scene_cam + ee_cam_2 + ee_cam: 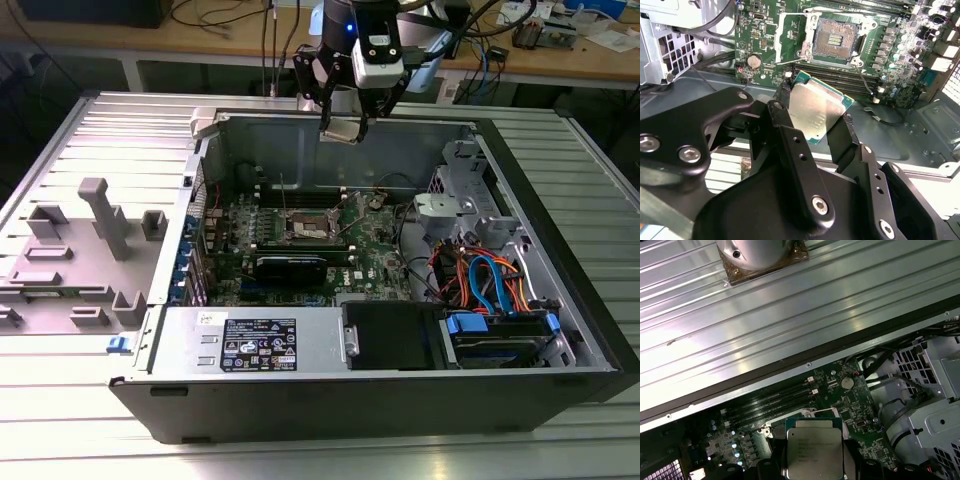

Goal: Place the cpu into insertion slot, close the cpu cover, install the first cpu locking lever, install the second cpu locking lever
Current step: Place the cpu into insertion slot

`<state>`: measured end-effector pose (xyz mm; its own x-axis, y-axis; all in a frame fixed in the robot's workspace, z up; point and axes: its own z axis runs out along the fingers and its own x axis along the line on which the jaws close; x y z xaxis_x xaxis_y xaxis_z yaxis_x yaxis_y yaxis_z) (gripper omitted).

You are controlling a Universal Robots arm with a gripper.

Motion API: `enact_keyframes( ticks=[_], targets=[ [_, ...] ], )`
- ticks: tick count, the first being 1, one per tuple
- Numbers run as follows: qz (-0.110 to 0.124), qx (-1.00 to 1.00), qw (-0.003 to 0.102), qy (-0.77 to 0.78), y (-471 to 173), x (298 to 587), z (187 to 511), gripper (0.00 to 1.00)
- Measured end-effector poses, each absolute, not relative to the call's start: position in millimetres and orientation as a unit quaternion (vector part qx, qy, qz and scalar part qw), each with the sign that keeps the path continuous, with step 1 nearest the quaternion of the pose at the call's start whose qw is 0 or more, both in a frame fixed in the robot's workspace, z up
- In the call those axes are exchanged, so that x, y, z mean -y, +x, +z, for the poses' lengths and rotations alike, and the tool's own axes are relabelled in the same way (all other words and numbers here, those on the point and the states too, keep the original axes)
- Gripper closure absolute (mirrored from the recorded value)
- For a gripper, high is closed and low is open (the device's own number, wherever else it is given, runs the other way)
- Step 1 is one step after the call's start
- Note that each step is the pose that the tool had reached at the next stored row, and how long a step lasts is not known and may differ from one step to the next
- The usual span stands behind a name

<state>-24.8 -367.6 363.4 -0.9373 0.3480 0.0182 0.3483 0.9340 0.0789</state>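
My gripper (pixel 343 122) hangs above the far wall of the open computer case, shut on the cpu (pixel 340 130). The second wrist view shows the cpu (pixel 815 107), a silver-topped square chip with a green edge, tilted and clamped between the two black fingers (pixel 784 107). It is apart from the board, short of the insertion slot (pixel 835 37), which lies open with its contact field bare. The cpu cover (pixel 782 35) stands raised at one side of the slot, and a thin locking lever (pixel 790 59) sticks out beside it. In the first wrist view the cpu (pixel 814 450) sits over the slot area.
A long black card (pixel 290 265) lies in front of the slot (pixel 305 225). The power supply (pixel 250 340) and a drive cage with blue and orange cables (pixel 490 285) fill the near side. A grey fixture tray (pixel 90 235) sits at the exterior view's left.
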Motion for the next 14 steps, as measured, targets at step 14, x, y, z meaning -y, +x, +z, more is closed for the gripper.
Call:
enact_keyframes(
  ticks=[14],
  targets=[
    [-0.04,0.978,0.001,-0.206,-24.8,367.8,362.1,0.46]
  ],
)
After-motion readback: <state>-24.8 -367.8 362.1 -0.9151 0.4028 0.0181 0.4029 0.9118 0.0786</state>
